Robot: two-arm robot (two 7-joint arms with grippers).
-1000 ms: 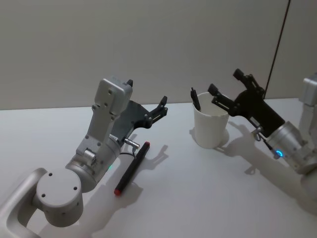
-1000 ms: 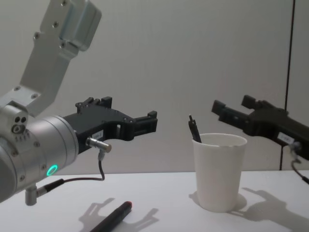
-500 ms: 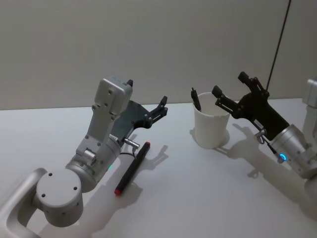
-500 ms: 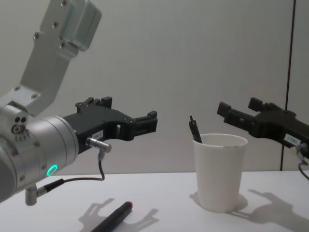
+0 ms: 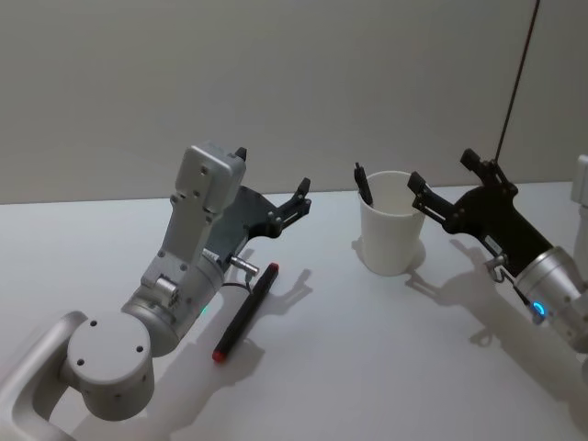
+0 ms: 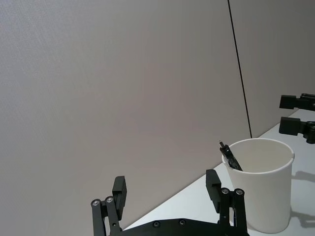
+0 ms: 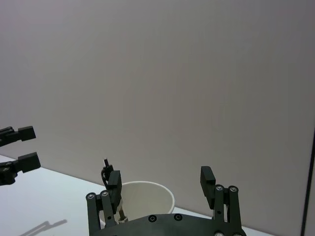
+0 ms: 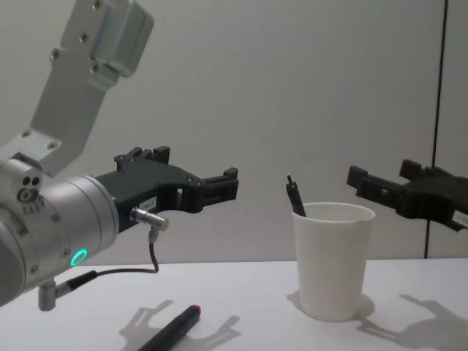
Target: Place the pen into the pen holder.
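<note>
Two tools are open wide and empty. The left tool [image 5: 274, 175] hangs above the far end of the pen [image 5: 245, 310], which lies flat on the tabletop [image 5: 367, 367] left of centre. The pen's long axis runs from its red end [image 5: 220, 352] (nearest the front edge) toward the pen holder [image 5: 393, 230]. The holder stands right of centre with one dark pen [image 5: 364, 184] leaning inside, and the right tool [image 5: 441, 167] hovers just beside it. The left arm is nearer. Recommended: descend with the fingers set across the barrel.
</note>
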